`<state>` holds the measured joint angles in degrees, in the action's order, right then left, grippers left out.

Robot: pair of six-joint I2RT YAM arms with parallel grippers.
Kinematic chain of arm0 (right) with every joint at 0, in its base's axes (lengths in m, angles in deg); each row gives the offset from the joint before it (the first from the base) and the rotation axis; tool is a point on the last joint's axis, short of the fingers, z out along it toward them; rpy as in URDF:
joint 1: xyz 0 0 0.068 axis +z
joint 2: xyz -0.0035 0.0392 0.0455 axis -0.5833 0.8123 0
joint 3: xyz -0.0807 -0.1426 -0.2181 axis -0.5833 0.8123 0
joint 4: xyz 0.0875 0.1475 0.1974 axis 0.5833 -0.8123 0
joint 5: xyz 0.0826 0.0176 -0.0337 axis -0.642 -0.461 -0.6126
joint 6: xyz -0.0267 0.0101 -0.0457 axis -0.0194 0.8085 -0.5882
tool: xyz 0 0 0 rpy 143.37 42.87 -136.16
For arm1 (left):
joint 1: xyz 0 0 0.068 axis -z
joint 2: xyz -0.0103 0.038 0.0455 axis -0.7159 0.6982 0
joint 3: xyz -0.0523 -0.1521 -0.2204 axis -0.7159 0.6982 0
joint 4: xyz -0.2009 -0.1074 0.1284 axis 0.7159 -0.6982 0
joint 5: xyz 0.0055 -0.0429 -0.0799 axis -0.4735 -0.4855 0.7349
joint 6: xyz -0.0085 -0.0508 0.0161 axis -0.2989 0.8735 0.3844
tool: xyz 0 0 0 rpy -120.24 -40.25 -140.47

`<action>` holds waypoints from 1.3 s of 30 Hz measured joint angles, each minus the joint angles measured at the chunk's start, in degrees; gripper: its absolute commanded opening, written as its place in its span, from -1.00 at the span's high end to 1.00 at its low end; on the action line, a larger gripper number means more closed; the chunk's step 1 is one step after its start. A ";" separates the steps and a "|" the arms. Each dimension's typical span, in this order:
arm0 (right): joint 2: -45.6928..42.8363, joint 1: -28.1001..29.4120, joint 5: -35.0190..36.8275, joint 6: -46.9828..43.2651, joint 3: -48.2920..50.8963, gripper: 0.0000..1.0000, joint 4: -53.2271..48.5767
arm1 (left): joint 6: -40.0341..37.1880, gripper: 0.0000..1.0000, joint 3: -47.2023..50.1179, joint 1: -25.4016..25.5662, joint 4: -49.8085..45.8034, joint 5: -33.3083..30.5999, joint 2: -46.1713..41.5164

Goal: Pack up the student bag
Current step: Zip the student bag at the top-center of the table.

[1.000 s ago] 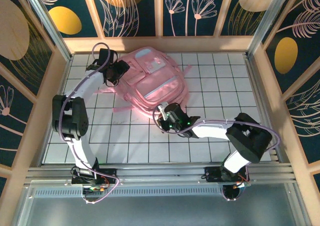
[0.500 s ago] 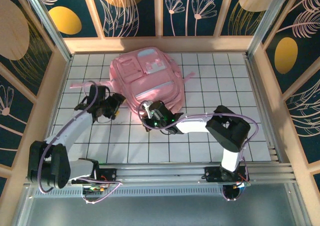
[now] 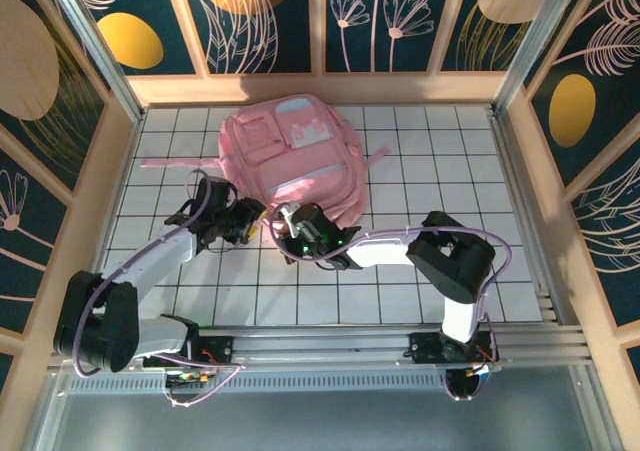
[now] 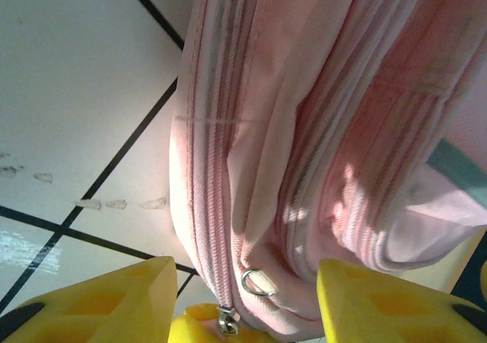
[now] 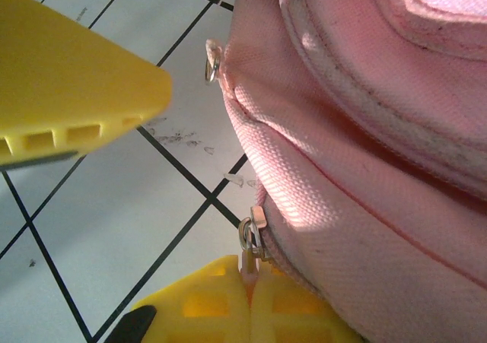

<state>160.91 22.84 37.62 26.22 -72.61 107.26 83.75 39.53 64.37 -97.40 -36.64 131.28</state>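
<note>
While the student bag [image 3: 295, 151] lies at the back of the tiled surface [image 3: 420, 151] — left gripper [image 4: 243, 278] partly open, straddling its near corner | right gripper [image 5: 249, 282] pinched closed on a zipper pull [image 5: 247, 238] just beside.

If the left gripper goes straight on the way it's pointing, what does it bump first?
The student bag: its zippered edge lies right between the left gripper's open fingers, a zipper ring nearest. Probably almost at once.

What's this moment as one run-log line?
left gripper: open, astride corner of pink backpack | right gripper: shut on zipper pull
</note>
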 measured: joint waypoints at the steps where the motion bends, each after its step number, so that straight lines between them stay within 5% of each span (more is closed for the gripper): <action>1: 0.00 0.04 0.15 0.00 0.00 1.00 0.00 | 0.24 0.00 0.00 0.28 0.07 0.00 0.11; 22: 0.00 0.11 0.39 0.20 0.00 1.00 -0.02 | 2.27 0.41 0.31 1.31 5.07 -0.15 5.33; 29: 0.00 0.48 1.40 0.17 0.00 1.00 -0.94 | 2.36 1.00 -0.07 1.40 7.15 -0.35 6.38; 39: -0.66 0.72 4.74 -0.92 0.00 1.00 -4.22 | -0.48 1.00 -2.34 1.88 2.97 -3.54 5.01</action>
<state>160.25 23.56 42.36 25.31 -72.61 103.05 83.27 37.19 66.25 -94.43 -40.18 136.28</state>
